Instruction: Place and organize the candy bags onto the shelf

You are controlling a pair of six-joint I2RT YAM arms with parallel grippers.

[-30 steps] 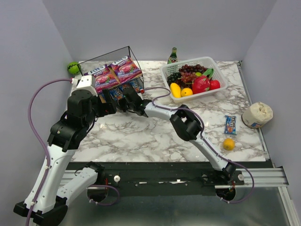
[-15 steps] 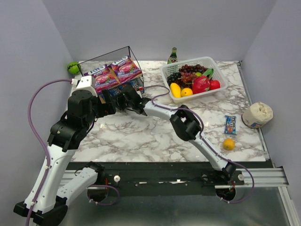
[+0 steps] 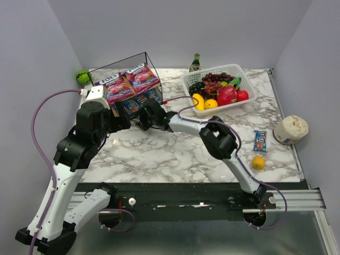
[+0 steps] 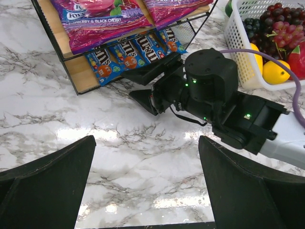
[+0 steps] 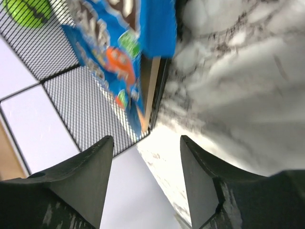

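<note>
The shelf [image 3: 130, 62] is a black wire rack with wooden boards at the table's back left. Two purple candy bags [image 3: 114, 87] [image 3: 142, 77] lie on its top board. Several blue packets [image 4: 128, 52] lie in a row on the lower board. One more blue packet [image 3: 260, 140] lies on the table at the right. My right gripper [image 5: 145, 157] is open just in front of the lower board, nothing between its fingers, with a blue packet [image 5: 114, 52] beyond its tips. My left gripper [image 4: 147, 191] hangs open over bare marble, much higher than the right gripper [image 4: 148, 85].
A white basket [image 3: 248, 85] of fruit stands at the back, with a green bottle [image 3: 195, 62] behind it. A small orange [image 3: 258, 162] and a pale round container [image 3: 290, 129] are at the right. A green ball [image 3: 82, 76] lies left of the shelf.
My right gripper has opened and drawn back to the right, away from the shelf's lower board, leaving a blue packet there. The left arm has not moved.
</note>
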